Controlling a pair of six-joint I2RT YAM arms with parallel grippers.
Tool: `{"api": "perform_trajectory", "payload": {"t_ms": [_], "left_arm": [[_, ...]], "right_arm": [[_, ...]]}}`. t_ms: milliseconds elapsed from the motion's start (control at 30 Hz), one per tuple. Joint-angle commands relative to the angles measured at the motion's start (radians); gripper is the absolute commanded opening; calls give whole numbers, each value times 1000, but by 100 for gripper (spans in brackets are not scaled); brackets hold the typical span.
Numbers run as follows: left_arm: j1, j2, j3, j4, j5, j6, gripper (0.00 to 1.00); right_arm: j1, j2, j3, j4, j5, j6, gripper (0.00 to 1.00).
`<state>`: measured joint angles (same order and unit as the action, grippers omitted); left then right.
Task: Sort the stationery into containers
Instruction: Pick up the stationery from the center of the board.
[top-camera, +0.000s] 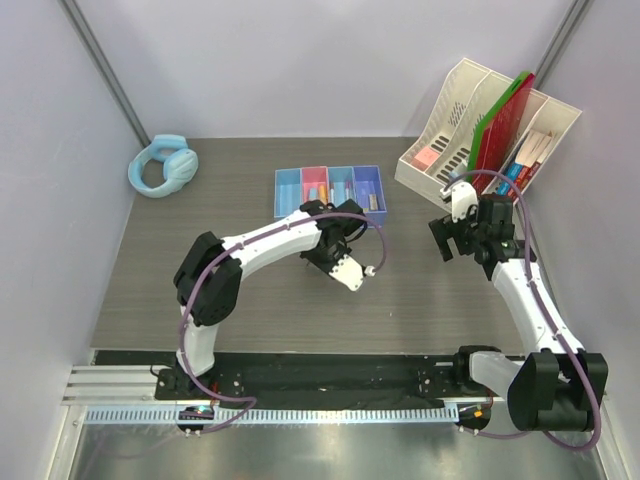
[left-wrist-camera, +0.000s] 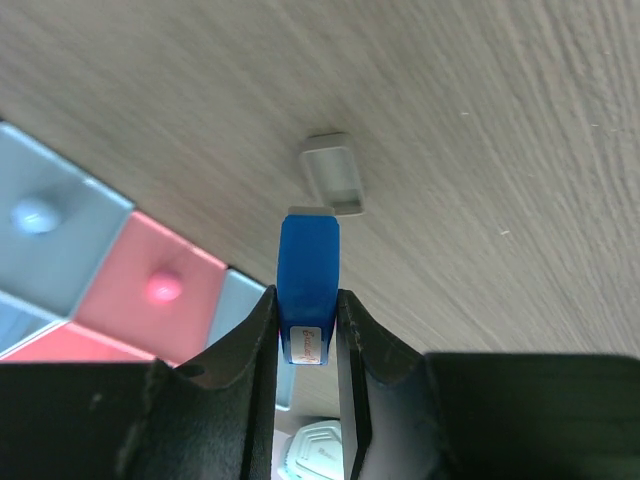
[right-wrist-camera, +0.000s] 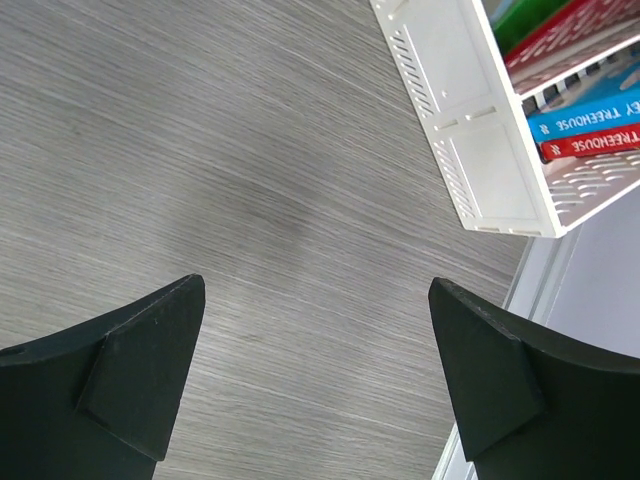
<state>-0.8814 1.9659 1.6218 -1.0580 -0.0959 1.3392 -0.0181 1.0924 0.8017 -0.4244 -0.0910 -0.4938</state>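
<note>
L gripper (left-wrist-camera: 308, 300) pinching the blue block (left-wrist-camera: 308, 262) upright, just above table (left-wrist-camera: 480, 120) beside the bin row (top-camera: 330, 169); grey eraser (left-wrist-camera: 332, 175) lies just beyond. R gripper (right-wrist-camera: 315, 288) jaws wide, nr file organiser (right-wrist-camera: 470, 150).

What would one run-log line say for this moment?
left tool: shut on blue block | right tool: open, empty | grey eraser: lying on table

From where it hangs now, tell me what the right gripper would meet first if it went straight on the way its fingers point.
Probably the bare table. The open right gripper points at plain wood grain, with the cream file organiser off to one side of that line. Depth is unclear.
</note>
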Motion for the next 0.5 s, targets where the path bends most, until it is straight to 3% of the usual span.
{"api": "perform_trajectory", "payload": {"t_ms": [0,467], "left_arm": [[-8,-9,-57,-27,-31,11,0],[-30,45,29,-37,16,-121,0]], "right_arm": [[-31,-40,-9,44,-33,15,100],[-45,-86,-15,42,-62,21,100]]}}
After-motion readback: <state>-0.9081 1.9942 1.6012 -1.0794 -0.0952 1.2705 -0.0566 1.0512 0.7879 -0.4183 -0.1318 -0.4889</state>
